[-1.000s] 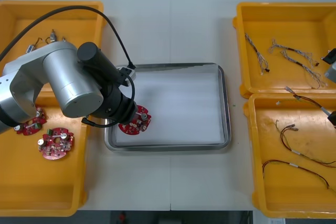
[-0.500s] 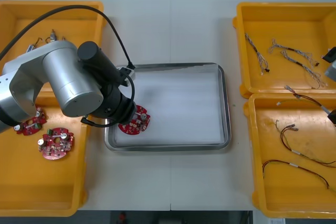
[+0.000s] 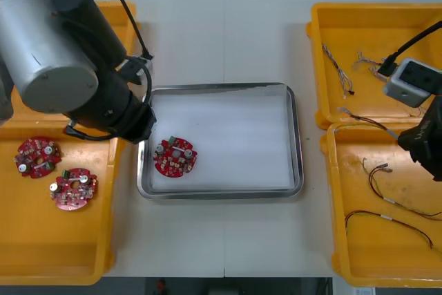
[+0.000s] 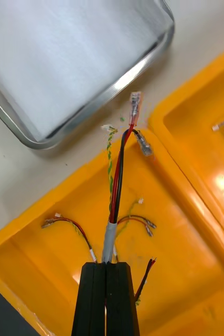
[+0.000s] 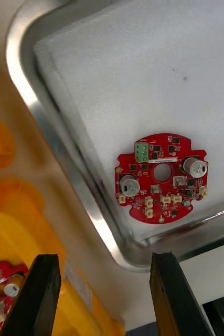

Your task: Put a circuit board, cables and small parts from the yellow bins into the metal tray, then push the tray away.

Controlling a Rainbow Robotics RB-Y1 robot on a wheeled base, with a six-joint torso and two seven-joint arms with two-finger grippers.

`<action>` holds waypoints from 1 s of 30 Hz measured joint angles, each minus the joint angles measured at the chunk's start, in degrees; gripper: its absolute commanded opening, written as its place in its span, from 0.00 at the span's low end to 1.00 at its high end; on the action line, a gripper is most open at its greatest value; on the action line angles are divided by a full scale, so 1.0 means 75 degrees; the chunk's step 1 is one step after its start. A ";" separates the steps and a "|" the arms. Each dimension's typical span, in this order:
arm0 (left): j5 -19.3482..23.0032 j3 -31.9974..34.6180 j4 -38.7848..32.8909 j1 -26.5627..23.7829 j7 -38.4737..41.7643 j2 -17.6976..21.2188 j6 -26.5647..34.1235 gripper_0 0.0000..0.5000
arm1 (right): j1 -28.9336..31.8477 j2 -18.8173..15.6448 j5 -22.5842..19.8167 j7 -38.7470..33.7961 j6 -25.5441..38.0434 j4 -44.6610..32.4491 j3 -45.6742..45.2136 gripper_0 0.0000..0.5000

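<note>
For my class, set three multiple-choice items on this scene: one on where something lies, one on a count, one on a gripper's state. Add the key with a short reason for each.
1. Where in the tray does the circuit board lie?
A. in the near-left corner
B. in the middle
C. in the far-right corner

2. How many lie in the near left bin?
A. one
B. two
C. four

3. The right gripper is:
A. wide open
B. shut on nothing
C. shut on a cable

Key:
1 A: it sits by the tray's left wall, toward the near rim, just ahead of the open left gripper.
2 B: two red boards lie close together there.
3 C: the cable rises from between its closed fingers, above the near right bin.
</note>
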 measured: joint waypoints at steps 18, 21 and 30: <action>0.0159 0.2842 0.1276 -0.0002 -0.1891 0.0239 0.1104 1.00 | -0.2601 0.0684 0.1126 0.0001 0.0001 0.0037 0.3471 0.00; -0.0137 0.2897 0.1754 -0.0004 -0.3012 0.0390 0.1088 1.00 | -0.2862 0.0991 0.1547 0.0002 0.0002 0.0160 0.4129 0.00; -0.0385 0.2898 0.3290 -0.0095 -0.3464 0.0517 -0.0083 1.00 | -0.3403 0.1797 0.2941 0.1051 -0.0228 0.1018 0.5786 0.00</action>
